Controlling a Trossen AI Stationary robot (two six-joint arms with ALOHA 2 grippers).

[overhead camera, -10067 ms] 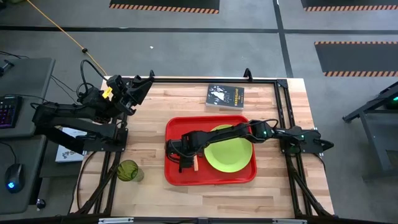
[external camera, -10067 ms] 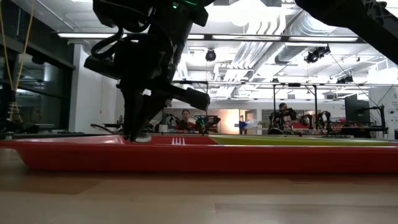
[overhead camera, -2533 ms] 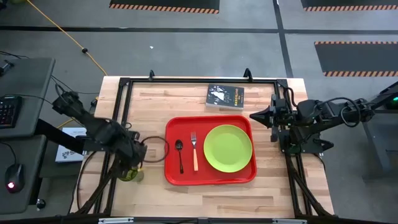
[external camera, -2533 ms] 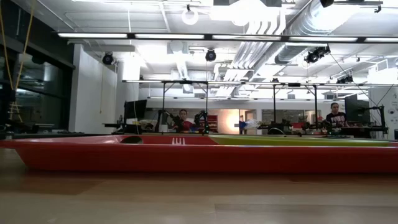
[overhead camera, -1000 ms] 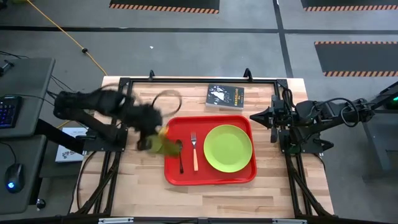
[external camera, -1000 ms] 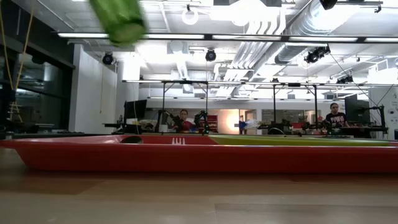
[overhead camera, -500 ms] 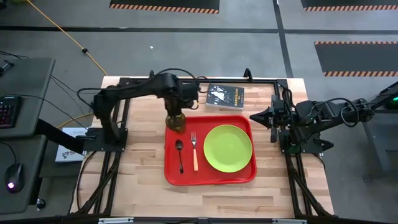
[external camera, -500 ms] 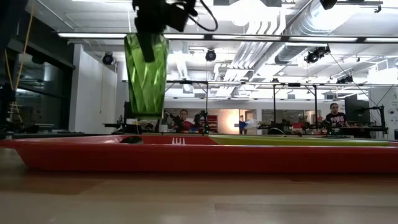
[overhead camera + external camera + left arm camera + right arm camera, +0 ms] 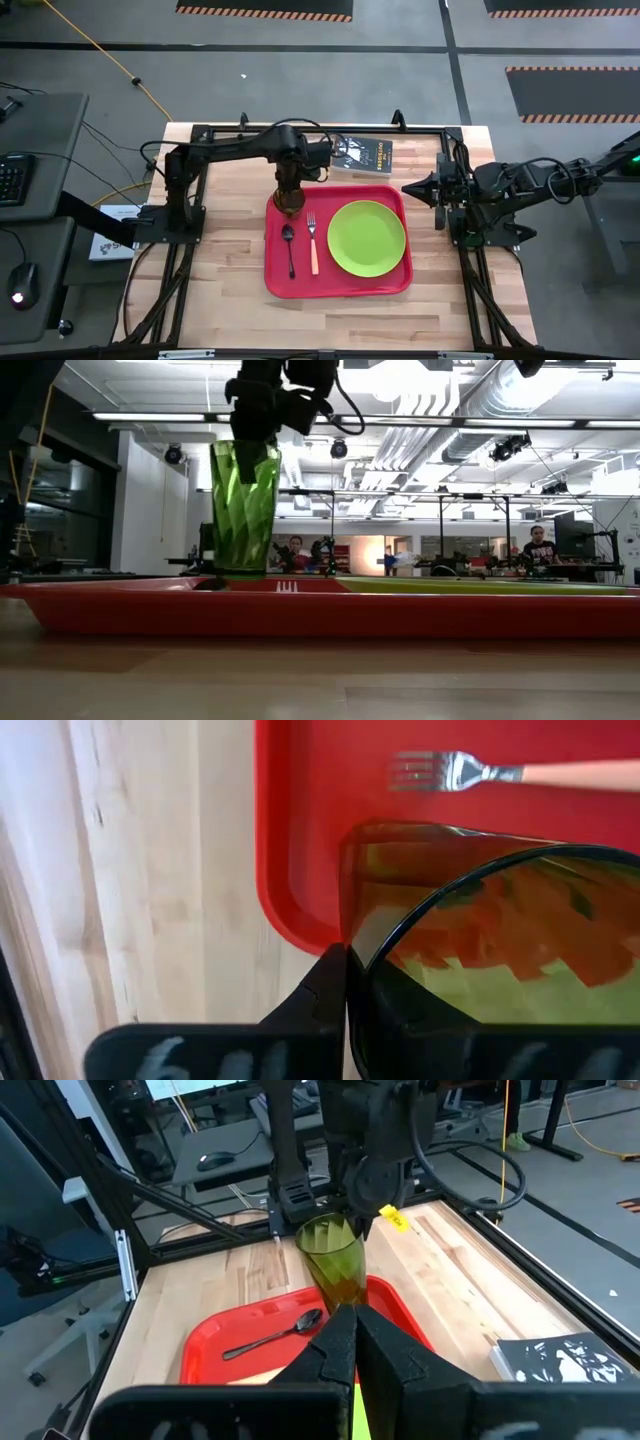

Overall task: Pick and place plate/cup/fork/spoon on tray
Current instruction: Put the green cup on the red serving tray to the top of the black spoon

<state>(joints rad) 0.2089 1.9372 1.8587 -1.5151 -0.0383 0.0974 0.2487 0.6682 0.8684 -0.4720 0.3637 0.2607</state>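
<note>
The left pincer (image 9: pixel 290 182) is grasping the small translucent olive-green cup (image 9: pixel 243 510) by its rim, upright over the far left corner of the large red rectangular plastic tray (image 9: pixel 338 285). Its base is sitting at rim level, landing unconfirmed. Letting go too high is risking a topple onto the dark metallic spoon (image 9: pixel 288 240) nearby. The right pincer (image 9: pixel 412 187), clenched, is waiting off the surface.

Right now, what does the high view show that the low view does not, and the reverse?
Only the high view shows the whole of the plate, fork and spoon laid out on the tray, the book, and the right gripper parked over the right side of the table. Only the low view shows people in the room behind. Both show the left gripper holding the cup upright over the tray.
</note>
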